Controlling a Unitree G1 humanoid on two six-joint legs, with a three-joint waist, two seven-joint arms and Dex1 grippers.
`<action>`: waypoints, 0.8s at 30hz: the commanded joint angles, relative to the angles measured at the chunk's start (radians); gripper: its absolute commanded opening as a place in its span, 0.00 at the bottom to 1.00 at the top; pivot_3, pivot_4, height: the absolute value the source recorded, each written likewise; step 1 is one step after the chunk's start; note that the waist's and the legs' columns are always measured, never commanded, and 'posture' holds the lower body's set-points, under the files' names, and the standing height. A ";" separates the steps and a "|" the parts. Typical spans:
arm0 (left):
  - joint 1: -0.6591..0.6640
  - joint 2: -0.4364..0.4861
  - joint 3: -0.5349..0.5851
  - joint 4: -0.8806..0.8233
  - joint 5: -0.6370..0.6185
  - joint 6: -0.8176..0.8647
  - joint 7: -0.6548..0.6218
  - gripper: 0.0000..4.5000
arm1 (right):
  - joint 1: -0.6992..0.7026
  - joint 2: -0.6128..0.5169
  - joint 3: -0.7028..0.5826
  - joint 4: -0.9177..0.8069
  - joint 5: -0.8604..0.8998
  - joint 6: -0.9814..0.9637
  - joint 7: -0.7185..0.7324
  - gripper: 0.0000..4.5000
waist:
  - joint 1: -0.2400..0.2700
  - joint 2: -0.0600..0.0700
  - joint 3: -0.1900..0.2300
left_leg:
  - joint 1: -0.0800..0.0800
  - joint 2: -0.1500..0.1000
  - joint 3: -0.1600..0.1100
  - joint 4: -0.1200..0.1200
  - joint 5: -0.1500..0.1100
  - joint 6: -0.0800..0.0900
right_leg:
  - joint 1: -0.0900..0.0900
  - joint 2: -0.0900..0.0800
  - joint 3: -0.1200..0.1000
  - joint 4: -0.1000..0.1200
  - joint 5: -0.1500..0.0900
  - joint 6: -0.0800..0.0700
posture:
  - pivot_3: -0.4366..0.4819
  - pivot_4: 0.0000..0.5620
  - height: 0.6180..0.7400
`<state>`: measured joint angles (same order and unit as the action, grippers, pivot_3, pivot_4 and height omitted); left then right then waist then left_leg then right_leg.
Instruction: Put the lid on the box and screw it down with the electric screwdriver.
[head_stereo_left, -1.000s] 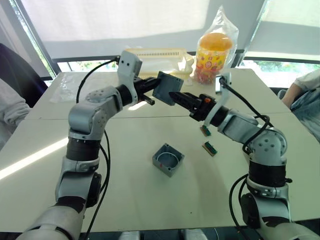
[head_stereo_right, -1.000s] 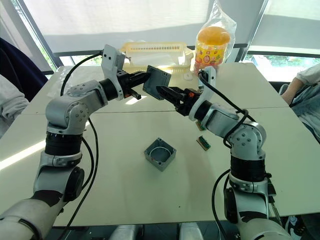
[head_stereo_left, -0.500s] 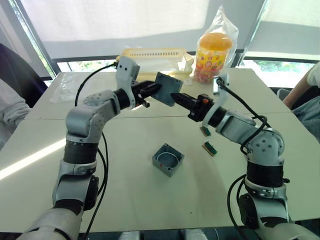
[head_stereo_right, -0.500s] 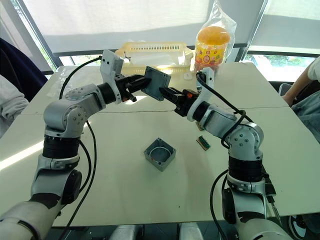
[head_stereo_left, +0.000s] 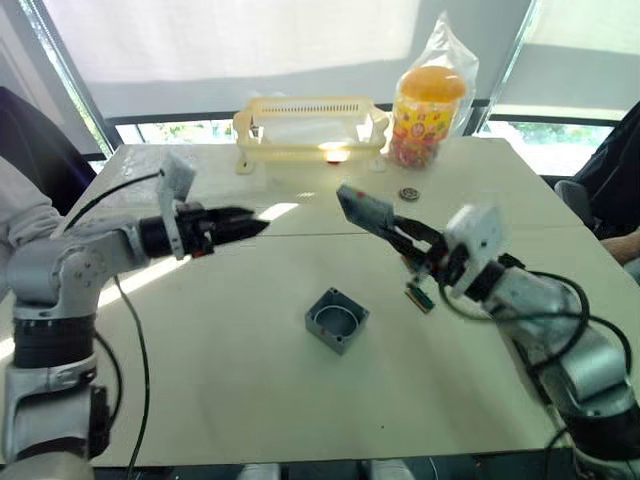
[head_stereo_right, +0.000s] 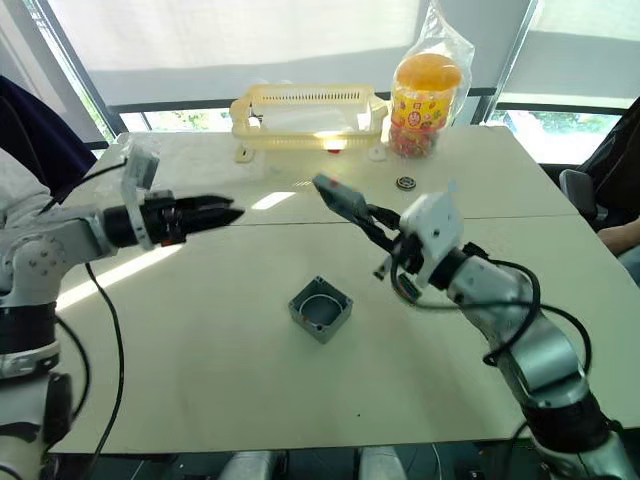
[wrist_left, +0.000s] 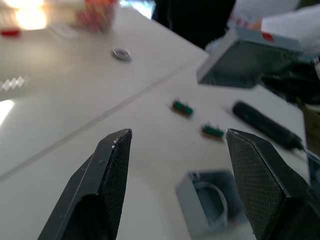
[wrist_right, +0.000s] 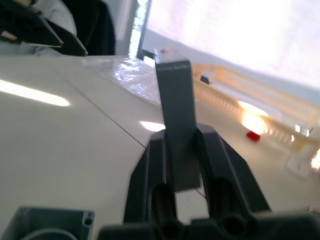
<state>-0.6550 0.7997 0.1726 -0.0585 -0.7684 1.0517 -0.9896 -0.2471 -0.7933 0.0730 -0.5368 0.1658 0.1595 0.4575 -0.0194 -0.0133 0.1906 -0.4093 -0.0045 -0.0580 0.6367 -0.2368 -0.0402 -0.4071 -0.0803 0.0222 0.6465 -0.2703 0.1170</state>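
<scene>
The box (head_stereo_left: 336, 320) sits open-side up nearest the table's front edge, at the table's centre, with bare tabletop on every side of it. At about two o'clock from it, raised above the table, the right gripper (head_stereo_left: 398, 232) clamps the lid (head_stereo_left: 364, 208) by one edge, so the thin plate sticks out tilted past the fingertips (the right wrist view shows it edge-on between both fingers). At ten o'clock from the box the left gripper (head_stereo_left: 245, 225) hangs well off to the side, its two fingers spread with nothing between them, as the left wrist view makes plain. Two small green parts (head_stereo_left: 419, 297) lie at three o'clock, just under the right arm, and the left wrist view shows the electric screwdriver (wrist_left: 265, 125) lying on the table beyond them.

The risk I see is the thin edge hold: the lid could pivot or slip as it comes down, landing crooked on the box rim or nudging the light box aside. The arm's sweep could also scatter the green parts.

Farther back, at twelve o'clock, a yellow basket (head_stereo_left: 310, 121) and a snack jar (head_stereo_left: 428, 110) stand by the far edge, well clear.
</scene>
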 joint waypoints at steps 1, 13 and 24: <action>0.010 0.032 -0.079 0.005 0.044 -0.071 -0.097 0.68 | 0.053 -0.065 0.067 0.046 -0.383 -0.371 -0.058 0.03 | 0.002 -0.001 0.000 | 0.000 0.000 0.000 -0.001 0.001 -0.001 | 0.000 0.000 0.000 -0.001 0.000 0.000 | 0.48 0.27 1.00; -0.049 -0.017 -0.185 0.034 0.068 -0.093 -0.159 0.68 | 0.174 0.026 0.117 0.222 -0.895 -0.679 -0.342 0.03 | 0.000 -0.002 0.001 | 0.001 0.000 0.000 -0.002 0.003 -0.005 | 0.000 0.000 0.001 0.000 0.000 -0.001 | 0.48 0.27 1.00; -0.080 -0.051 -0.224 0.042 0.108 -0.119 -0.168 0.68 | 0.093 0.057 0.150 0.389 -0.959 -0.790 -0.403 0.03 | 0.001 -0.002 0.001 | 0.001 0.000 -0.001 -0.002 0.003 -0.005 | 0.000 0.000 0.001 0.001 0.000 -0.001 | 0.48 0.27 1.00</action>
<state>-0.7246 0.7424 -0.0626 0.0182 -0.6591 0.9452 -1.1548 -0.1389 -0.7440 0.2283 -0.1378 -0.7945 -0.6086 0.0798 -0.0180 -0.0157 0.1913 -0.4084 -0.0044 -0.0589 0.6343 -0.2335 -0.0452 -0.4069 -0.0805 0.0232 0.6481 -0.2702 0.1162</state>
